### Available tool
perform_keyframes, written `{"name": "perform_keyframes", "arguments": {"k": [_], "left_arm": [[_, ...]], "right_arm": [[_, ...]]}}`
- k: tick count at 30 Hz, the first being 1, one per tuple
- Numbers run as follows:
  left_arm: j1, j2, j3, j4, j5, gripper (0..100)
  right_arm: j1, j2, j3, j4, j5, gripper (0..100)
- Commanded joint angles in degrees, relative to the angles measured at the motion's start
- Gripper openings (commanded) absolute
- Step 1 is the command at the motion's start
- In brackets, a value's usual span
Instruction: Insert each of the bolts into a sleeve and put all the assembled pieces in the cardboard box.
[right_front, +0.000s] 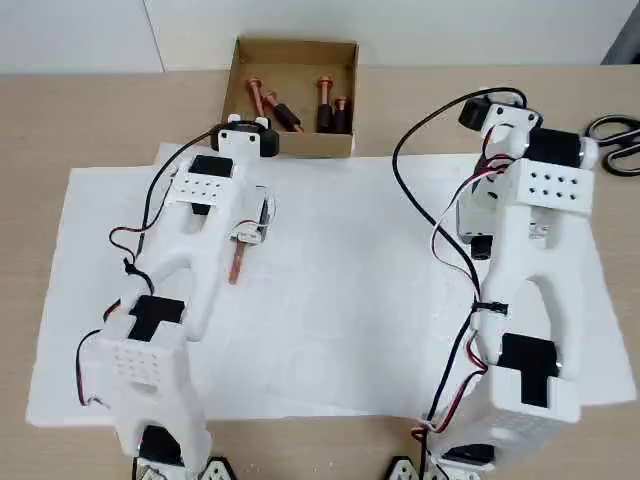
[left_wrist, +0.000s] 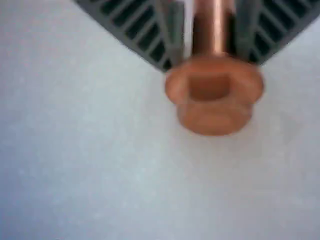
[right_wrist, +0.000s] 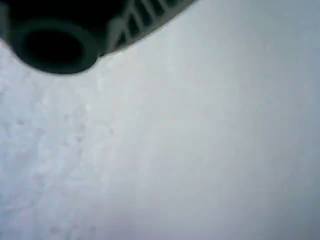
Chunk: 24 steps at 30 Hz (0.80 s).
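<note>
The left hand (left_wrist: 210, 35) clamps the bolt (left_wrist: 214, 95); the right hand (right_front: 476, 230) holds a sleeve (right_wrist: 52, 47).

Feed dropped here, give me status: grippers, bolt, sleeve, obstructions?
Left gripper shut on bolt. Right gripper shut on sleeve. Not yet joined. Scissors at table edge, not in way.

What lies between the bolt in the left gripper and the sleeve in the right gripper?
In the high view, only bare white sheet lies between the bolt and the sleeve; the right arm's cables pass beside the sleeve.
</note>
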Motion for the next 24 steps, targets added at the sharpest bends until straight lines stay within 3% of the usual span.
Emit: {"name": "perform_keyframes", "arguments": {"k": [1, 9, 12, 24], "left_arm": [[-1.7, -3.8, -0.2, -1.1, -0.4, 7], [-1.3, -3.7, 2.6, -4.1, -1.3, 6], [-1.1, -3.8, 4.9, -6.2, -1.2, 1], [-1.0, -6.9, 2.1, -1.3, 0.3, 1]], "right_arm": [[0.0, -0.7, -3.0, 0.4, -0.2, 0.4], [0.0, -0.4, -3.0, 0.3, -0.2, 0.4], [0.0, -0.4, -3.0, 0.3, -0.2, 0.4], [-0.2, -0.8, -3.3, -0.1, 0.2, 0.4]]}}
